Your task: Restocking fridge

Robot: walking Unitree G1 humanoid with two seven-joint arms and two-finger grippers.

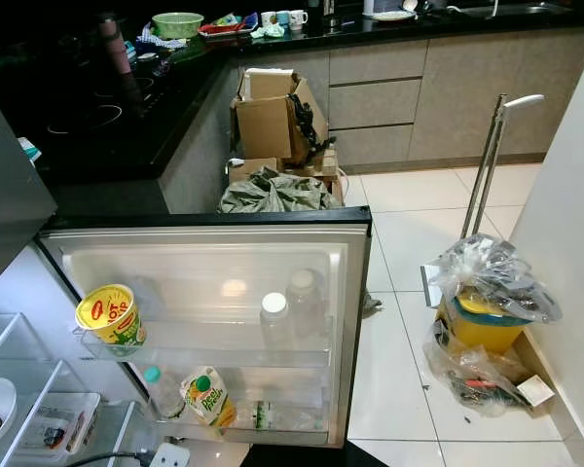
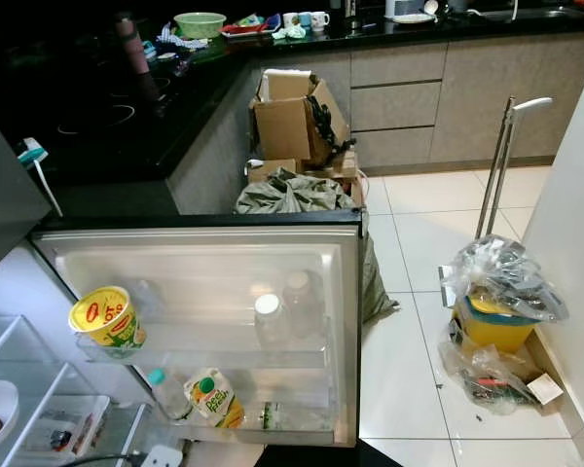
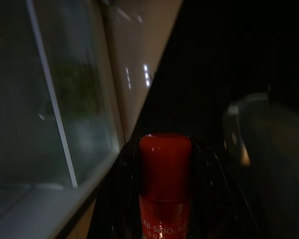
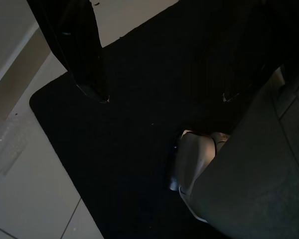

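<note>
The fridge door stands wide open before me. Its racks hold a yellow tub, one white-capped bottle, a teal-capped bottle and a yellow juice carton. In the left wrist view my left gripper is shut on a red-capped seasoning bottle, close to the fridge's pale wall and a glass shelf edge. The right wrist view has my right gripper open, hanging over a black floor mat with nothing between its fingers.
Fridge shelves with a white bowl lie at lower left. A black counter runs behind the door. Cardboard boxes and a green sack crowd the corner. A yellow bucket in plastic bags and a metal pole stand by the right wall.
</note>
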